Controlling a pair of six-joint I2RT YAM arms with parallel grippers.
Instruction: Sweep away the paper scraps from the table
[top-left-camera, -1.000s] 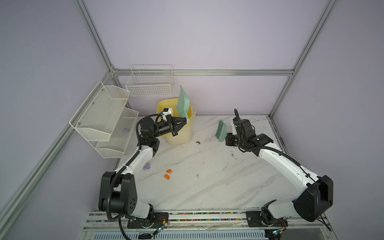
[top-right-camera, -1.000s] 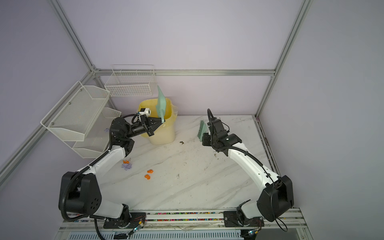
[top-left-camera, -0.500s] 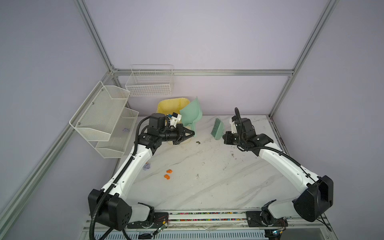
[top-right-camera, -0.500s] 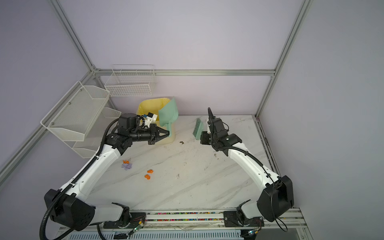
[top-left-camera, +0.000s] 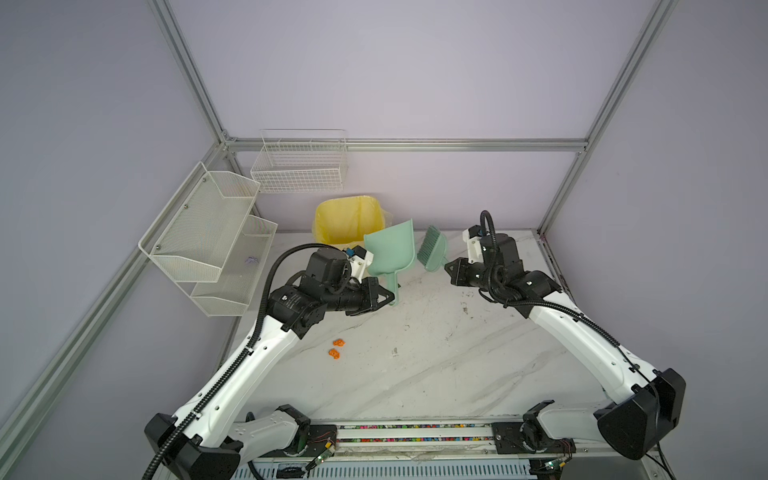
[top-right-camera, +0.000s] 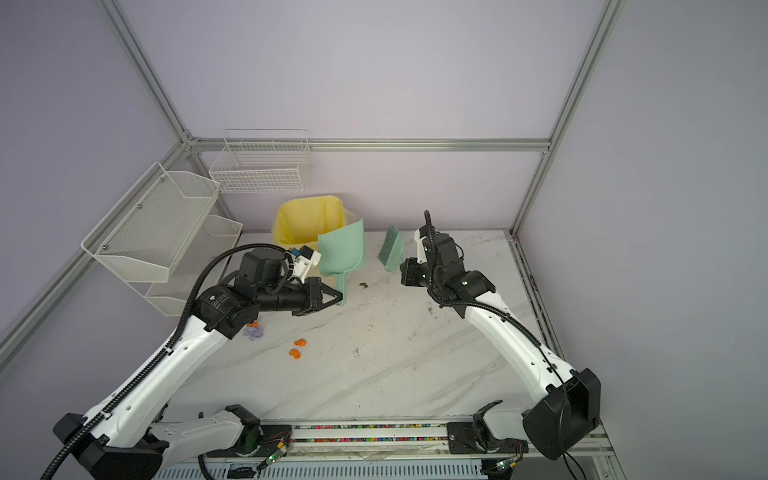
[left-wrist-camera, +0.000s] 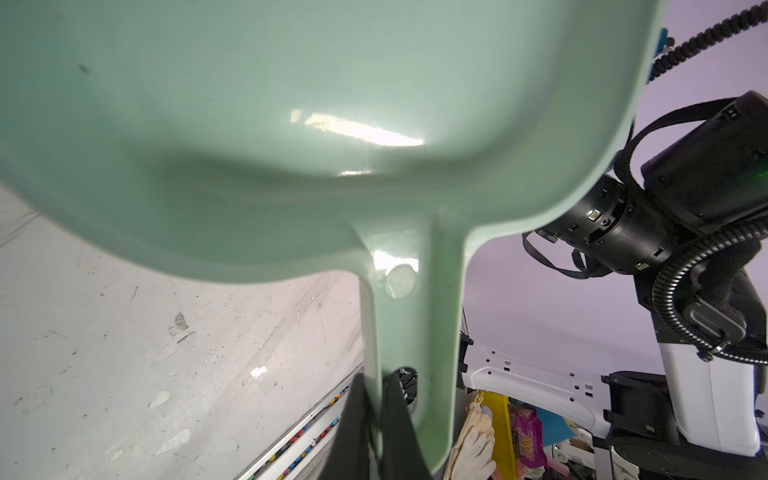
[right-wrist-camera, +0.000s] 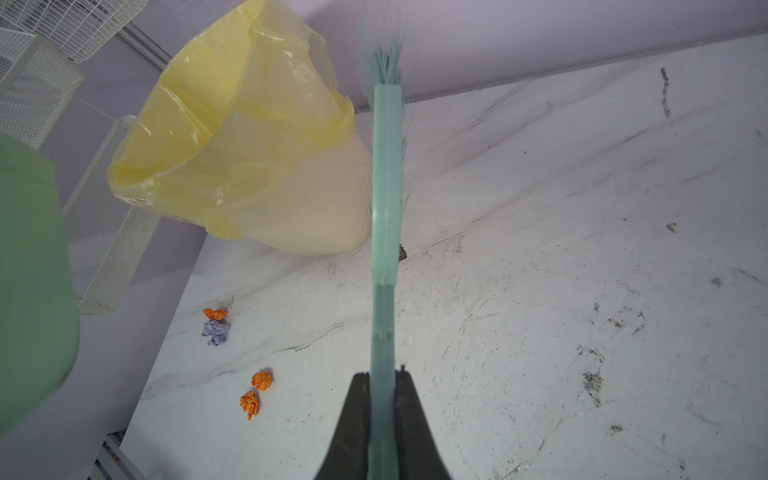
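Note:
Two orange paper scraps (top-left-camera: 339, 342) (top-right-camera: 294, 353) lie on the white marble table (top-left-camera: 457, 365), left of centre. Farther left sit a lilac scrap (top-right-camera: 254, 331) (right-wrist-camera: 215, 331) and another orange one (right-wrist-camera: 215, 313), partly hidden by my left arm in a top view. My left gripper (top-left-camera: 388, 297) (left-wrist-camera: 376, 399) is shut on the handle of the green dustpan (top-left-camera: 390, 249) (left-wrist-camera: 291, 124), held in the air beside the bin, mouth pointing up. My right gripper (top-left-camera: 448, 270) (right-wrist-camera: 382, 378) is shut on the green brush (top-left-camera: 432, 249) (right-wrist-camera: 386, 208), bristles up, close to the pan.
A yellow-lined bin (top-left-camera: 347, 220) (right-wrist-camera: 249, 166) stands at the back of the table. White mesh shelves (top-left-camera: 208, 232) hang on the left wall, with a lilac bit (top-left-camera: 251, 260) in the lower one. A wire basket (top-left-camera: 299, 170) hangs on the back wall.
My left arm has swung the dustpan off the bin, down and to the right. The brush in my right gripper has shifted slightly left toward it.

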